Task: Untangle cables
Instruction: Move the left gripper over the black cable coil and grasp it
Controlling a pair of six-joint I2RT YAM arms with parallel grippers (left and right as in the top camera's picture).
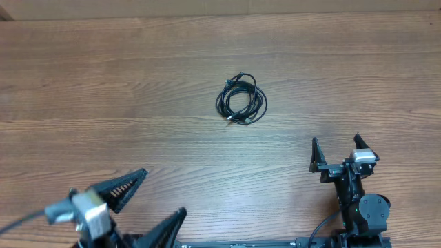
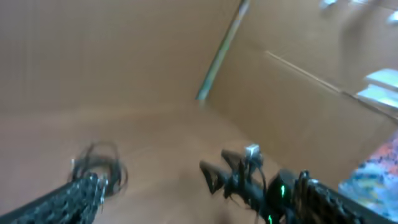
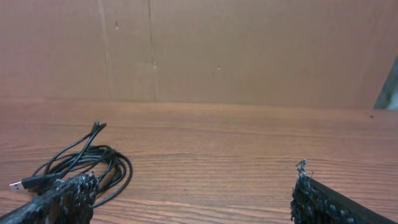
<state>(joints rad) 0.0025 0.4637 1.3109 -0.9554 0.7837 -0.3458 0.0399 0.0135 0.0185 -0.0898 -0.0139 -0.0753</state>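
Observation:
A black cable bundle [image 1: 241, 100] lies coiled in loops on the wooden table [image 1: 103, 83], slightly above centre. It also shows in the right wrist view [image 3: 87, 163] with a USB plug at its left end, and blurred in the left wrist view [image 2: 99, 163]. My left gripper [image 1: 164, 196] is open and empty at the front left, far from the bundle. My right gripper [image 1: 336, 147] is open and empty at the front right, a way below and right of the bundle; its fingers [image 3: 189, 186] frame bare wood.
A cardboard wall [image 3: 217, 50] stands along the far edge of the table. The right arm [image 2: 261, 183] shows in the left wrist view, which is motion-blurred.

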